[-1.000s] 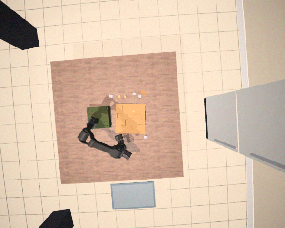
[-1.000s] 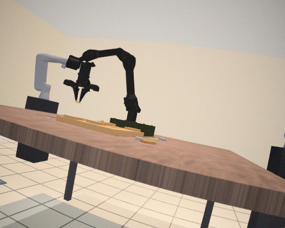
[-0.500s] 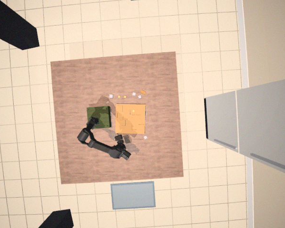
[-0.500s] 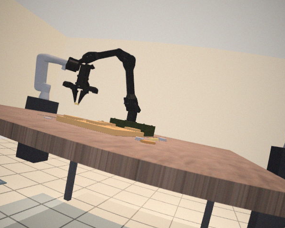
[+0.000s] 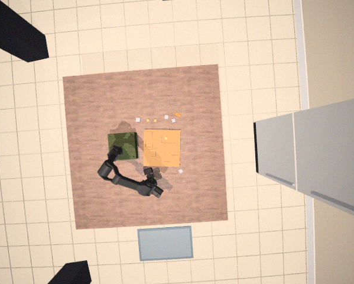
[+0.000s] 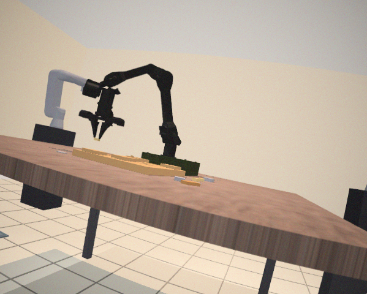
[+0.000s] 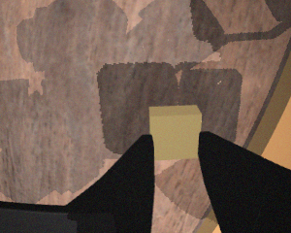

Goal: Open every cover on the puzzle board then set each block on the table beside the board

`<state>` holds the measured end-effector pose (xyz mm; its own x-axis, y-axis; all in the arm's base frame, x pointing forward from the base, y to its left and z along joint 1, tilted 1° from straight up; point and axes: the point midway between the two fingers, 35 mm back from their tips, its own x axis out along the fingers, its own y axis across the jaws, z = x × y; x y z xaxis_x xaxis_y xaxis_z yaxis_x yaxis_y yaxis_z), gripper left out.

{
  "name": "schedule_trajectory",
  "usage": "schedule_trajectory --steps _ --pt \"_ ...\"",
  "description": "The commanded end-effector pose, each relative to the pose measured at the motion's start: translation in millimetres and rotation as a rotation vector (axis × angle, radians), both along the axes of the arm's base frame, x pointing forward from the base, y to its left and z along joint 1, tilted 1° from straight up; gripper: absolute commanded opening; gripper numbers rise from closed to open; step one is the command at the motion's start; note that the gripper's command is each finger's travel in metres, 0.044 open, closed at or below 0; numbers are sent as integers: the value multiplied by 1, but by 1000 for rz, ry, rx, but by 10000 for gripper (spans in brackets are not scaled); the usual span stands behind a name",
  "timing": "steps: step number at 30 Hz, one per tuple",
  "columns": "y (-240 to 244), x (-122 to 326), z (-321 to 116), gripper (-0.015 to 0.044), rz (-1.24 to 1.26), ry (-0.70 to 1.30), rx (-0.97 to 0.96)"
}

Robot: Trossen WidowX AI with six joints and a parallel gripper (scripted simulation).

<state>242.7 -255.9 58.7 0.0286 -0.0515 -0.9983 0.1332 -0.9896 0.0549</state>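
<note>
My gripper (image 6: pixel 97 138) (image 7: pixel 175 143) is shut on a yellow block (image 6: pixel 96 139) (image 7: pixel 176 136) and holds it in the air above the table, just off the board's edge. The orange puzzle board (image 5: pixel 171 152) (image 6: pixel 113 162) (image 7: pixel 287 150) lies flat; its cover positions are too small to tell. A small yellow piece (image 5: pixel 165 138) shows on the board. Off its upper edge in the top view lie two yellow blocks (image 5: pixel 148 120) (image 5: pixel 155 120), three white blocks (image 5: pixel 137 119) (image 5: pixel 166 116) (image 5: pixel 173 120) and an orange block (image 5: pixel 178 115) (image 6: pixel 190 183). Another white block (image 5: pixel 180 171) (image 6: pixel 62 152) lies off the lower right corner.
A dark green camouflage box (image 5: pixel 127 147) (image 6: pixel 189 166) stands beside the board, by my arm's base. The wooden table (image 5: pixel 195 195) (image 6: pixel 256 202) carries everything. My arm casts shadows on the table and the board.
</note>
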Motion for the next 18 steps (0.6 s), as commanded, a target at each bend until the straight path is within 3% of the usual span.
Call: schedule_trajectory --steps 1,18 --pt "2 -1 -13 80 6 11 20" --pt "2 -1 -41 80 6 11 20"
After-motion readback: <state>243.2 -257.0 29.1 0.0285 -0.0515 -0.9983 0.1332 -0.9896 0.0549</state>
